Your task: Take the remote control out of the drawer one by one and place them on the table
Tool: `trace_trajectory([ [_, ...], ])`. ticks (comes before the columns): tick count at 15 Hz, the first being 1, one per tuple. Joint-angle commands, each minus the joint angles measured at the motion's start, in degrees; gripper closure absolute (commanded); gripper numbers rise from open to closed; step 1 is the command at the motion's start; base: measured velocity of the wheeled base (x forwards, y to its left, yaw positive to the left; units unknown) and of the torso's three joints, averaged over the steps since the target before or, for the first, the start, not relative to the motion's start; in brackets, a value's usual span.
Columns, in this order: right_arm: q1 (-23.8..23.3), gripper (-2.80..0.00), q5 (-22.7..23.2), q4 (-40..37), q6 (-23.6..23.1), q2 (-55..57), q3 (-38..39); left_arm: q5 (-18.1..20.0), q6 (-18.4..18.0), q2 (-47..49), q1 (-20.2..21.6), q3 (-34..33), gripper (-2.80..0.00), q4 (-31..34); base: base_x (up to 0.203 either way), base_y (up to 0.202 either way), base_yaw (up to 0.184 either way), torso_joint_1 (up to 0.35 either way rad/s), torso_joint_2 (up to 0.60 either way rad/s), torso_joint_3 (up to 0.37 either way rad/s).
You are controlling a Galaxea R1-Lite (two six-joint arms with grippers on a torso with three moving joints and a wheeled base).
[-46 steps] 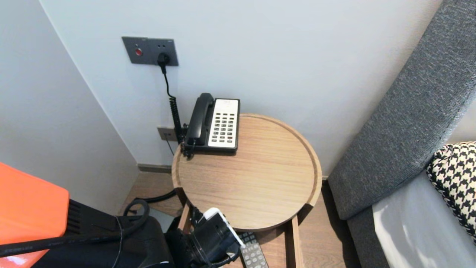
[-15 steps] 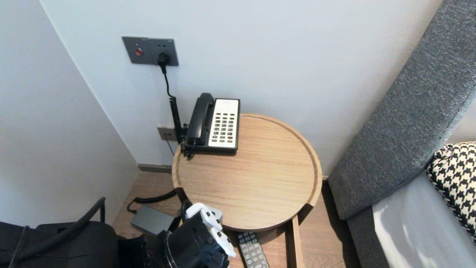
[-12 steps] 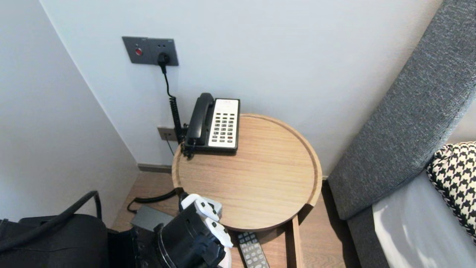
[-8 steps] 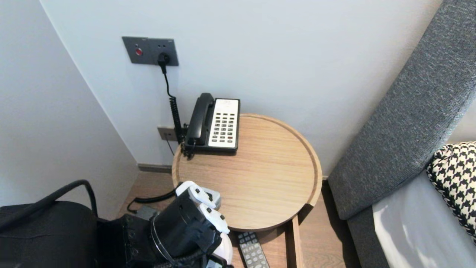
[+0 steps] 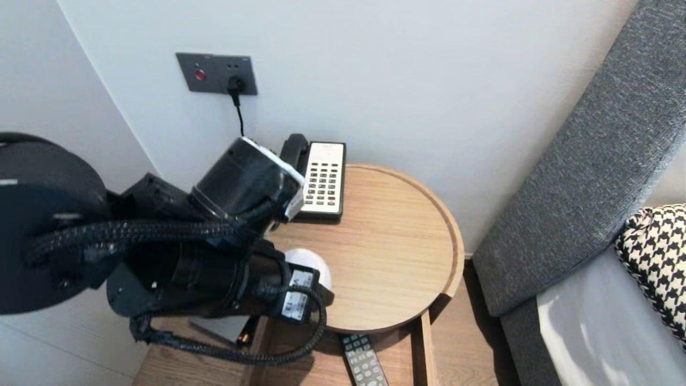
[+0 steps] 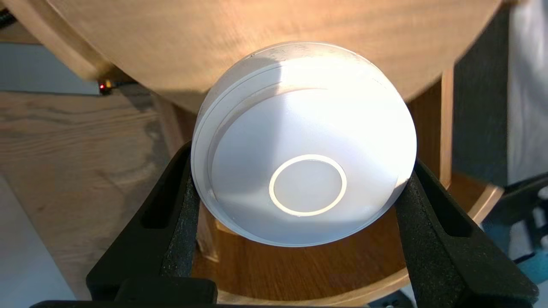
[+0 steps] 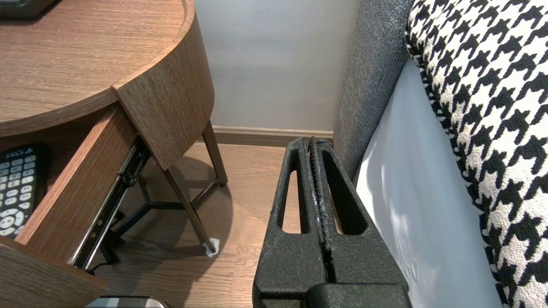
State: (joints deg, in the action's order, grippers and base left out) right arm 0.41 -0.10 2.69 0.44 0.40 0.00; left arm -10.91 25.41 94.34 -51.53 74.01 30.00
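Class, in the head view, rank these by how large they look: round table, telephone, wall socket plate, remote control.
1. round table
2. telephone, though partly covered
3. wall socket plate
4. remote control, but the picture's edge cuts it off, so its place after the plate is unsure.

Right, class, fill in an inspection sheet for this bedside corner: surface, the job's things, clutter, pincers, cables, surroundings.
Surface: round wooden table with a raised rim; drawer beneath it pulled open.
Job's things: white round disc, held over the table's near left edge.
Clutter: telephone at the table's back left; remote control in the drawer.
Pincers: left pincer clamped on the disc's sides; right pincer shut, parked low beside the bed.
Cables: black cord hanging from the wall socket; braided cable looping under the left arm.
Surroundings: houndstooth cushion on the bed; wooden floor.
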Motion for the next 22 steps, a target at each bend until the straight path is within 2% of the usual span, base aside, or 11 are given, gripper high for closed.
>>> trace_trajectory([
  [1, 0.02, 0.00, 0.01, 0.03, 0.00, 0.04, 1.41, 0.53, -0.28, 4.02, 3.56, 7.95, 0.00, 5.49, 0.000, 0.000, 0.000, 0.000, 0.00, 0.000],
  [5, 0.02, 0.00, 0.01, 0.03, 0.00, 0.04, 1.41, 2.73, -2.52, 9.90, 6.00, 17.78, 0.00, 16.44, 0.000, 0.000, 0.000, 0.000, 0.00, 0.000],
  [10, 0.02, 0.00, 0.01, 0.03, 0.00, 0.04, 1.41, 2.91, -3.12, 18.56, 7.30, 29.15, 0.00, 23.72, 0.000, 0.000, 0.000, 0.000, 0.00, 0.000],
  [14, 0.02, 0.00, 0.01, 0.03, 0.00, 0.04, 1.41, 4.23, -3.50, 20.54, 8.11, 30.14, 0.00, 23.88, 0.000, 0.000, 0.000, 0.000, 0.00, 0.000],
  [22, 0.02, 0.00, 0.01, 0.03, 0.00, 0.04, 1.41, 4.32, -4.71, 20.98, 8.28, 30.14, 0.00, 25.06, 0.000, 0.000, 0.000, 0.000, 0.00, 0.000],
])
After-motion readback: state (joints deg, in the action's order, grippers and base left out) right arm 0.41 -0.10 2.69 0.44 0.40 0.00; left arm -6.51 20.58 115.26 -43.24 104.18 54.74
